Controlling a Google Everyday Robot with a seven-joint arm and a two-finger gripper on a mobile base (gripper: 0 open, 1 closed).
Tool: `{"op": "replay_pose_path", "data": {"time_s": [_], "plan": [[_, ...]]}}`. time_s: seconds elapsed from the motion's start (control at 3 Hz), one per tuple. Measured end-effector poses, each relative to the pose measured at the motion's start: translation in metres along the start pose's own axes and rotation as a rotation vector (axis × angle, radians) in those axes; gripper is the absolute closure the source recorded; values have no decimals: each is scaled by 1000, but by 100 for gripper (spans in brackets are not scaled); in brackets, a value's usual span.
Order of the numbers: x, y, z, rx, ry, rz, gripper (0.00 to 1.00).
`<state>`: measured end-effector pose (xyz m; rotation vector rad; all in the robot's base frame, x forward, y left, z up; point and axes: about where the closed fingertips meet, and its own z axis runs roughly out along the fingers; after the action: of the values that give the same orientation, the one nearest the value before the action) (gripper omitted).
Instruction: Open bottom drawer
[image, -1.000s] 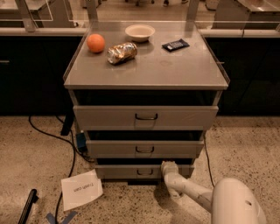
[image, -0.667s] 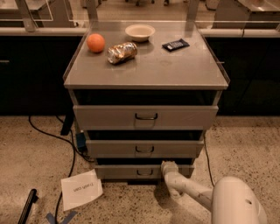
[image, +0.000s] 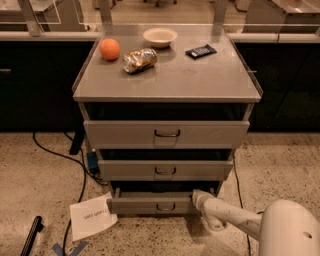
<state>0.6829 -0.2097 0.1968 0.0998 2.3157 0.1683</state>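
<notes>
The bottom drawer (image: 145, 204) is the narrowest grey drawer, lowest in the grey cabinet, with a small dark wire handle (image: 165, 207) at its centre. Its front stands out a little from the cabinet, with a dark gap above it. My gripper (image: 198, 197) is at the end of a white arm that reaches in from the lower right. It sits at the right end of the bottom drawer's front, to the right of the handle.
The middle drawer (image: 165, 170) and top drawer (image: 166, 134) sit above. On the cabinet top lie an orange (image: 109, 49), a crumpled bag (image: 139, 60), a white bowl (image: 160, 36) and a dark packet (image: 201, 51). A paper sheet (image: 92, 216) and cables (image: 75, 165) lie on the floor at left.
The view is almost the same, but the arm has moved back and the bottom drawer is further open. The gripper stays at the right end of the bottom drawer's front.
</notes>
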Motion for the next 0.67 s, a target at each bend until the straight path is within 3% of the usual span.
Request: {"op": "replay_pose_path", "data": {"time_s": [0.33, 0.67], "plan": [[24, -6, -27, -75, 105, -3, 100], [24, -6, -27, -76, 105, -3, 100]]}}
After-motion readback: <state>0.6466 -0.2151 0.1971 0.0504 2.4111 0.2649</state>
